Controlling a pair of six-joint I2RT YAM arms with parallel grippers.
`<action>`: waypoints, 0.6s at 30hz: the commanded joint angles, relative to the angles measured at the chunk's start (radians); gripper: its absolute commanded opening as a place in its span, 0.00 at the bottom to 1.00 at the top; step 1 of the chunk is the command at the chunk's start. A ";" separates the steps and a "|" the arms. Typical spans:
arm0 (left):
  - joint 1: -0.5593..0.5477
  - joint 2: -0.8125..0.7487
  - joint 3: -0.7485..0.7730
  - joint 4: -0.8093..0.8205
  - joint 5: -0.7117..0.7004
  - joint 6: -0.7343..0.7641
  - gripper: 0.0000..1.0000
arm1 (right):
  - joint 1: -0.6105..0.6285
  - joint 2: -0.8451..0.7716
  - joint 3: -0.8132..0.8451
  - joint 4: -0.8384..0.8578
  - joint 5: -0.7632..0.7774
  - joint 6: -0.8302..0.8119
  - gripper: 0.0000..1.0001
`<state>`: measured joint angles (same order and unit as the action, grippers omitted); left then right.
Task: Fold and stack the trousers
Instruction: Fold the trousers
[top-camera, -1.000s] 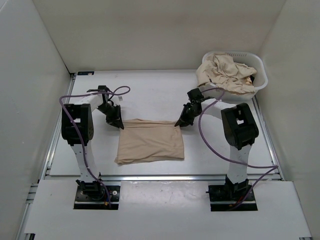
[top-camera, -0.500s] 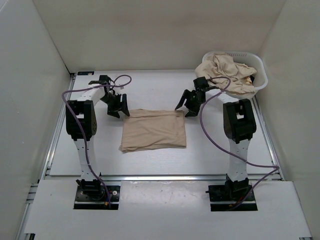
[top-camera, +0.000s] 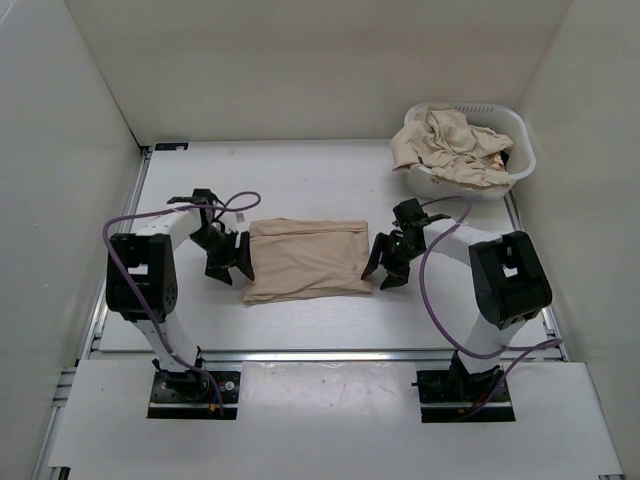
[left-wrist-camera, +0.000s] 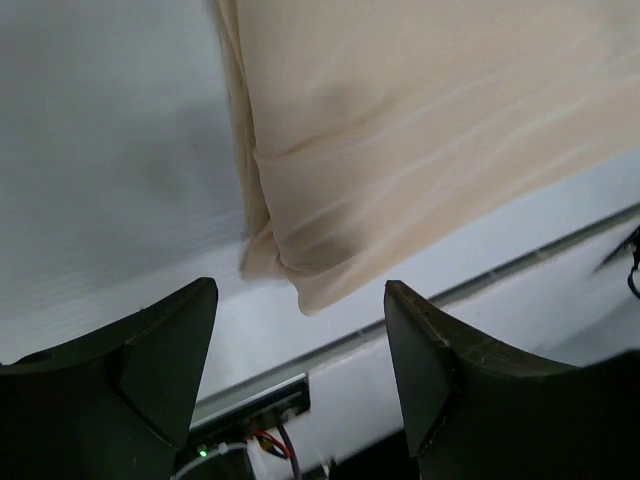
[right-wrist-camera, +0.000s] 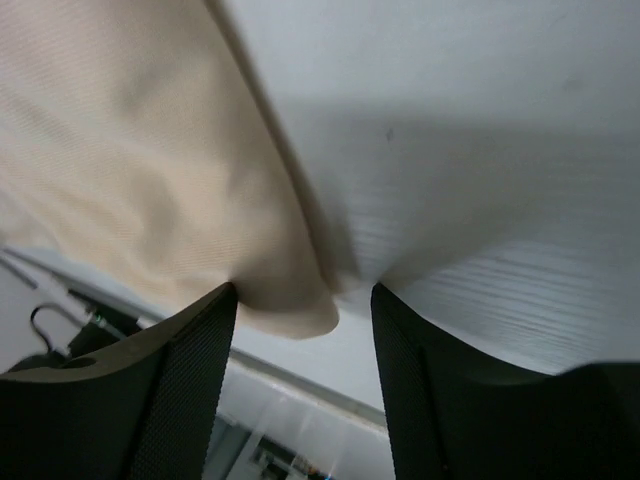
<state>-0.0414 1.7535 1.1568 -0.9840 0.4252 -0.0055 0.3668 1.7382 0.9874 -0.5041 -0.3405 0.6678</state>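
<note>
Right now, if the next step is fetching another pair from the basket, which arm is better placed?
Right. The basket stands in the far right corner, on that arm's side. The right end effector is open and empty beside the folded trousers; the left end effector lies beyond them.

Both arms folded low, jaws apart.
We note the left arm (top-camera: 140, 275) bent at the elbow and reaching inward, the left gripper (top-camera: 233, 268) tipped down toward the near edge, jaws spread wide. The right arm (top-camera: 505, 280) mirrors it; the right gripper (top-camera: 382, 276) tips down likewise, jaws also spread. The grippers stand well apart.
</note>
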 joint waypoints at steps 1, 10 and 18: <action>0.000 0.006 -0.052 0.007 0.059 0.006 0.79 | 0.017 0.004 -0.076 0.068 -0.037 0.033 0.60; -0.051 0.061 -0.118 0.050 0.096 0.006 0.56 | 0.037 0.023 -0.090 0.105 -0.101 0.055 0.31; -0.063 0.049 -0.106 0.050 0.026 0.006 0.14 | 0.017 -0.005 -0.069 -0.004 -0.043 -0.023 0.03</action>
<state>-0.1066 1.8427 1.0470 -0.9569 0.4839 -0.0071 0.3935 1.7550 0.9089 -0.4309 -0.4332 0.6979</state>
